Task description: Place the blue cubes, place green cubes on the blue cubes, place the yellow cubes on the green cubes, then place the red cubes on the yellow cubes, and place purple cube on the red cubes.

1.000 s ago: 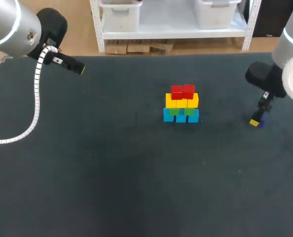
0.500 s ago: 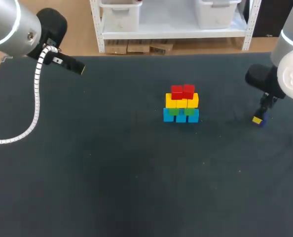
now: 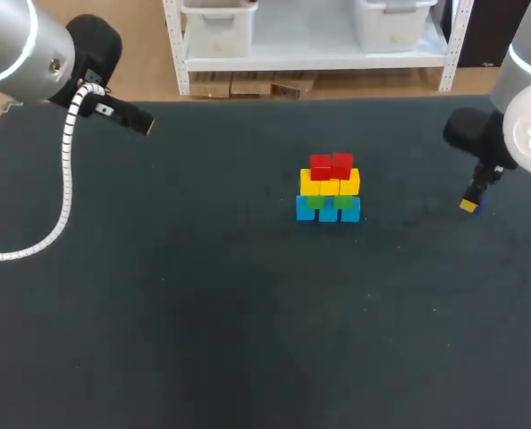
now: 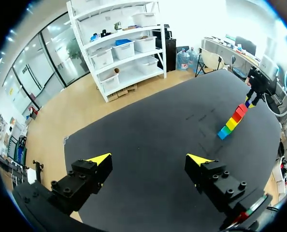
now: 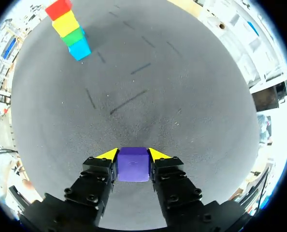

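A stack of cubes [image 3: 328,189] stands mid-table: blue ones at the bottom, then green, yellow, and two red cubes [image 3: 331,165] on top. It also shows far ahead in the right wrist view as the cube stack [image 5: 67,28] and in the left wrist view as the cube stack [image 4: 232,121]. My right gripper [image 5: 133,153] is shut on the purple cube [image 5: 133,164], both fingers pressing its sides; in the head view this right gripper [image 3: 470,205] hangs a little above the table at the far right. My left gripper [image 4: 150,159] is open and holds nothing, raised over the table's far left corner.
The dark table [image 3: 203,304] is bare around the stack. My left arm [image 3: 42,54] sits at the back left with a white coiled cable [image 3: 66,179] trailing over the table's left side. The table's back edge lies close behind both arms.
My right gripper closed on the purple cube and has not lifted it yet. The left arm has not moved.
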Robot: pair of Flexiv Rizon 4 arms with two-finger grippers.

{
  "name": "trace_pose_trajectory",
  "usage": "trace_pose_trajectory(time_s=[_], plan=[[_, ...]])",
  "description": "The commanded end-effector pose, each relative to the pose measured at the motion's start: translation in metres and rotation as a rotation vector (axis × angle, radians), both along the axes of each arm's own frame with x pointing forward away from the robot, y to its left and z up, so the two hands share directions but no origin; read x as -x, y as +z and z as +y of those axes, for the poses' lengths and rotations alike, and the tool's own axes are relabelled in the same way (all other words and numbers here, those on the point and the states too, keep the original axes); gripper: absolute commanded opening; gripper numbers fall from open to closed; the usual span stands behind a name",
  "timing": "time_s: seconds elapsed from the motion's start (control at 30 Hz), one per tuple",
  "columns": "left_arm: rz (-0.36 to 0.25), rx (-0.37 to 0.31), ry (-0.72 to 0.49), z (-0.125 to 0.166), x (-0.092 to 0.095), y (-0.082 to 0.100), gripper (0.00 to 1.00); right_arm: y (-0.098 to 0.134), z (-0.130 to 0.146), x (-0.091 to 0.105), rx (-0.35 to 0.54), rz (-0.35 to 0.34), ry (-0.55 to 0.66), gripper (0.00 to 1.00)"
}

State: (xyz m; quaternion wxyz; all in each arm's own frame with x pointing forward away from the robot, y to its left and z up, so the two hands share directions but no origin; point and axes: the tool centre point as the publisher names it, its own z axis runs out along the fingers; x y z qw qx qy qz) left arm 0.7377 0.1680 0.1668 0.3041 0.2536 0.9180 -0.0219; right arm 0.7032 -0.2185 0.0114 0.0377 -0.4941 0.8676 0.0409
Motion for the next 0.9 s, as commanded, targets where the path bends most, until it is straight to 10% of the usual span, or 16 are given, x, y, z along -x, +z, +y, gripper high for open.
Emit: trace_pose_trajectory(time_s=[0.03,0.43,0.9], plan=[[0.002,0.002,-0.004,0.001,-0.002,0.0,1.0,0.033,0.001,0.009,0.014,-0.054,0.029,0.0],[0.002,0.002,-0.004,0.001,-0.002,0.0,1.0,0.115,0.033,-0.002,0.097,-0.144,0.32,0.0],[0.002,0.002,-0.004,0.001,-0.002,0.0,1.0,0.142,0.094,0.001,0.032,-0.099,0.492,0.0]])
